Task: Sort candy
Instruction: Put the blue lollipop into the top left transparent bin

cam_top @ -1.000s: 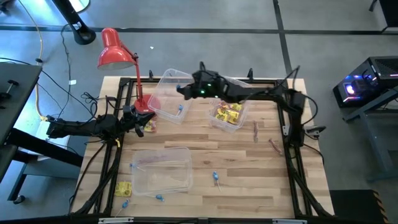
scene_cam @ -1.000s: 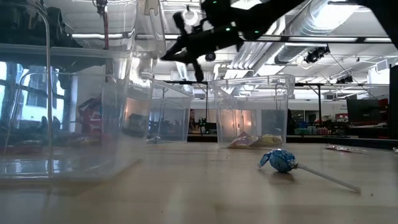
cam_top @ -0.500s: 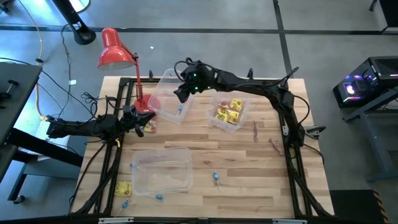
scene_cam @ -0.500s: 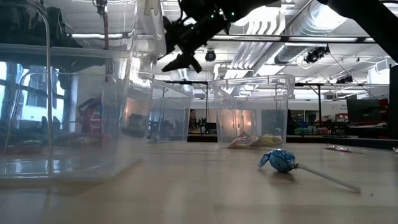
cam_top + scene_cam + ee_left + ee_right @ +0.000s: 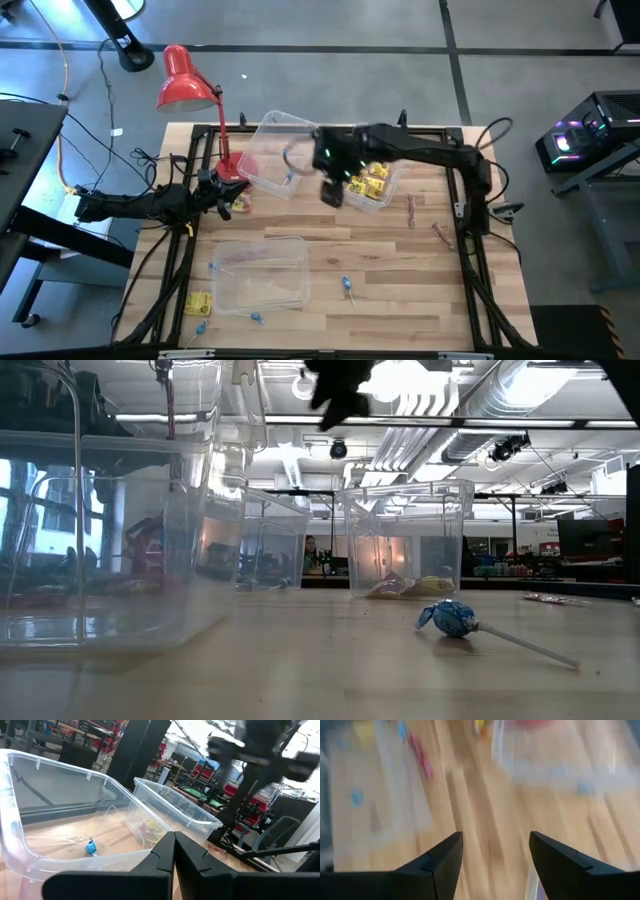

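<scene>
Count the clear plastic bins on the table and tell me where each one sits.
3. One bin stands at the far edge beside the red lamp, one bin with yellow candy is at far centre-right, and one bin lies near the front left. None looks hidden.

Red lamp (image 5: 185, 80), three clear bins (image 5: 262, 272)

Low view, table (image 5: 300, 660) level. Blue twist-wrapped candy (image 5: 447, 617) lying on wood right of centre, thin stick (image 5: 525, 643) trailing toward right. Large clear bin (image 5: 110, 540) close at left. Second clear bin (image 5: 265, 550) farther back, blue speck on its floor. Third clear bin (image 5: 408, 538) centre-right, yellow packets (image 5: 410, 587) heaped inside. Pink sticks (image 5: 555, 598) far right on table edge. Dark end effector (image 5: 340, 385) up top, high over bins, fingers unclear.
</scene>
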Controlling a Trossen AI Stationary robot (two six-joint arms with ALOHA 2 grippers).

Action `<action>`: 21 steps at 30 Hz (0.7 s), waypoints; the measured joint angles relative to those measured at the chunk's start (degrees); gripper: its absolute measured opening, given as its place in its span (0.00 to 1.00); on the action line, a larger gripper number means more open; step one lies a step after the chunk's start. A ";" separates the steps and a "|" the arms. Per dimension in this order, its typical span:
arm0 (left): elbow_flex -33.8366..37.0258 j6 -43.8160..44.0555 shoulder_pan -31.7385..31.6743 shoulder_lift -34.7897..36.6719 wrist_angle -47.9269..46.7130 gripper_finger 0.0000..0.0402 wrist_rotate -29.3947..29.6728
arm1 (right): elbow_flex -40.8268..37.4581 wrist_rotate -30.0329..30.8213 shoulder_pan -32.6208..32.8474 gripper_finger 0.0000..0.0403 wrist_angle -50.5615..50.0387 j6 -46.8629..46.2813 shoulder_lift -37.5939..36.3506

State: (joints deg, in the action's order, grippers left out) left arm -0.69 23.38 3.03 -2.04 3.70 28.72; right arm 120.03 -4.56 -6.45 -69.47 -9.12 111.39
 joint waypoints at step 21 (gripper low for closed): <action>0.00 0.00 0.01 0.01 0.00 0.00 -0.01 | -23.40 2.88 23.60 0.56 -7.49 -36.39 -3.16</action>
State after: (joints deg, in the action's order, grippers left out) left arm -0.69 23.38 3.04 -2.04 3.70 28.71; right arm 96.63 -1.68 17.15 -76.96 -45.50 108.22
